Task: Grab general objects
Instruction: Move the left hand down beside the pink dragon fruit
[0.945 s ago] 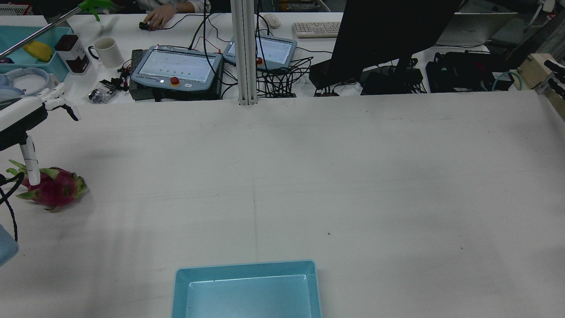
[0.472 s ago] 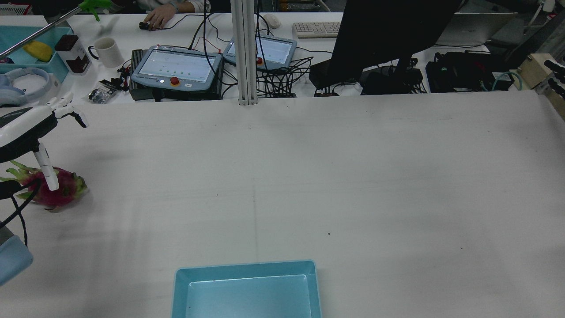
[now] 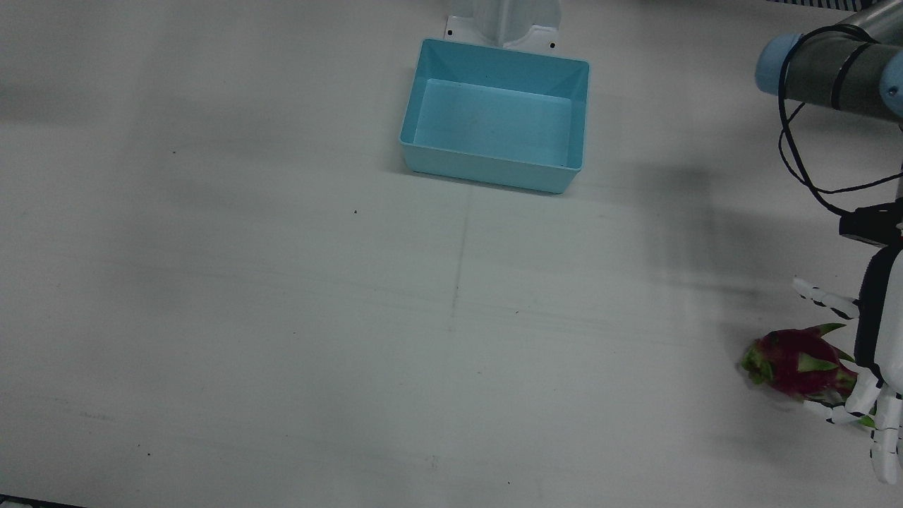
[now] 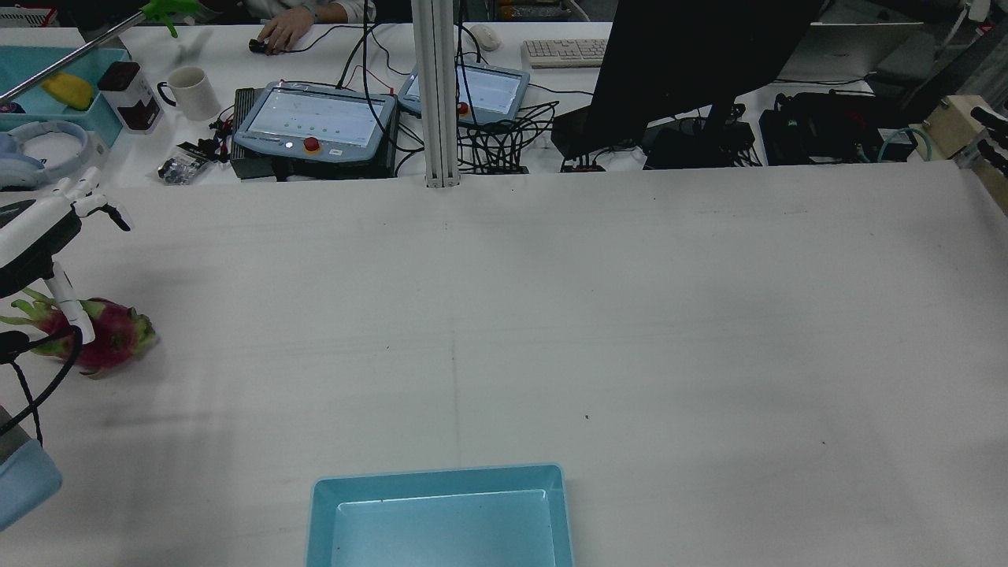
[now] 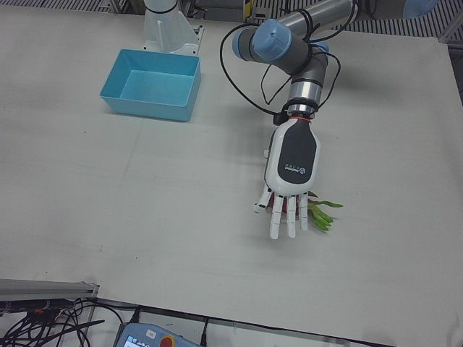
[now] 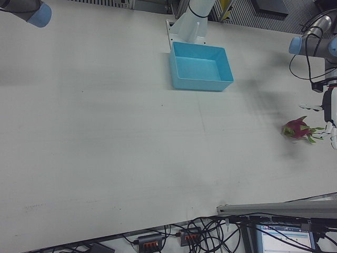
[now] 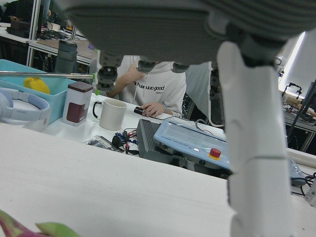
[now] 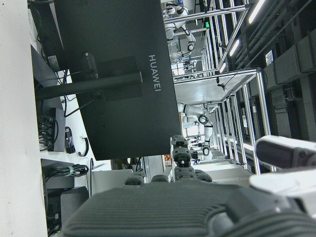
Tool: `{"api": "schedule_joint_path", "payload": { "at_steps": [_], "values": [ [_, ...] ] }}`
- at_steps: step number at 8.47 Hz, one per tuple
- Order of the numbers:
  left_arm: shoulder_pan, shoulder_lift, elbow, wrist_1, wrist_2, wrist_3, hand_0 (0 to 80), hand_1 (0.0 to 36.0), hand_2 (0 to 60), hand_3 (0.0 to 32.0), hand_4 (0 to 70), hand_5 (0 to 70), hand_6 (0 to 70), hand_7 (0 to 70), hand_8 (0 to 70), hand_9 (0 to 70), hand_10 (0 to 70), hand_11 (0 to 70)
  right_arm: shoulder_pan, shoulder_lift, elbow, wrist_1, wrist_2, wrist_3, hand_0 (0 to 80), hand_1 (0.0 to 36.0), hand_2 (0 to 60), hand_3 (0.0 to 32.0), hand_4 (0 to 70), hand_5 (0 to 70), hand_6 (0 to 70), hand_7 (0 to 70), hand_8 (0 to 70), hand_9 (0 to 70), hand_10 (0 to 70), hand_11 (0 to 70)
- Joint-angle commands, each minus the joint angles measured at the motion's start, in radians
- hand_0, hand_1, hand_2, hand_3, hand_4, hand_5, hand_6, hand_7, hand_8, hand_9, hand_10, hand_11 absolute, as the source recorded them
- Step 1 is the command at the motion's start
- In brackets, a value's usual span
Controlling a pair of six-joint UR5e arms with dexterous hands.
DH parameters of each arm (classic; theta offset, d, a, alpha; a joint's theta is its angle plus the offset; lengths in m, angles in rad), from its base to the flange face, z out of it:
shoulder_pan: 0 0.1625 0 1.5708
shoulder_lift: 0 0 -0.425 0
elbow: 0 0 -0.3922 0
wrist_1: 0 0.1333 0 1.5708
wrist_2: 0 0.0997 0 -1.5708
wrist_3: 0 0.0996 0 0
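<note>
A pink dragon fruit [image 4: 106,335] with green scales lies on the white table near the robot's left edge; it also shows in the front view [image 3: 797,363] and the right-front view [image 6: 296,129]. My left hand [image 4: 39,228] hovers over it, open, fingers spread and pointing forward, thumb hanging over the fruit. In the left-front view the left hand [image 5: 291,173] covers most of the fruit, and only its green tips [image 5: 322,215] show. My right hand [image 4: 991,134] stays at the far right table edge, open and empty.
A light blue bin [image 4: 441,512] stands empty at the near middle edge, also in the front view [image 3: 494,120]. Beyond the table's far edge stand teach pendants [image 4: 319,118], a mug [image 4: 189,90], cables and a black monitor [image 4: 693,55].
The left hand swung a little right, then back left, staying above the dragon fruit. The fruit has hardly moved. The right hand has not moved.
</note>
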Motion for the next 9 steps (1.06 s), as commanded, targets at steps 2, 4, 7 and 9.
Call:
{"api": "schedule_joint_path", "payload": {
  "at_steps": [2, 4, 7, 9],
  "values": [
    [0.141, 0.006, 0.013, 0.013, -0.189, -0.073, 76.2, 33.4, 8.3, 19.6, 0.0, 0.0, 0.0, 0.0, 2.6, 1.2, 0.0, 1.5, 0.000, 0.000, 0.000, 0.000, -0.001, 0.000, 0.0, 0.0, 0.0, 0.0, 0.0, 0.0, 0.0, 0.0, 0.0, 0.0, 0.0, 0.0],
    [0.129, 0.011, 0.019, 0.039, -0.319, -0.080, 59.5, 27.0, 7.6, 20.0, 0.0, 0.0, 0.0, 0.0, 1.5, 0.9, 0.0, 0.1, 0.000, 0.000, 0.000, 0.000, -0.001, 0.000, 0.0, 0.0, 0.0, 0.0, 0.0, 0.0, 0.0, 0.0, 0.0, 0.0, 0.0, 0.0],
    [0.142, 0.026, 0.062, 0.025, -0.344, -0.078, 71.4, 33.7, 12.4, 19.2, 0.0, 0.0, 0.0, 0.0, 2.8, 0.9, 0.0, 1.9, 0.000, 0.000, 0.000, 0.002, -0.001, 0.000, 0.0, 0.0, 0.0, 0.0, 0.0, 0.0, 0.0, 0.0, 0.0, 0.0, 0.0, 0.0],
    [0.215, 0.057, 0.064, 0.015, -0.423, -0.078, 69.0, 33.1, 12.2, 19.2, 0.0, 0.0, 0.0, 0.0, 2.8, 0.5, 0.0, 2.4, 0.000, 0.000, 0.000, 0.000, -0.001, 0.000, 0.0, 0.0, 0.0, 0.0, 0.0, 0.0, 0.0, 0.0, 0.0, 0.0, 0.0, 0.0]
  ]
}}
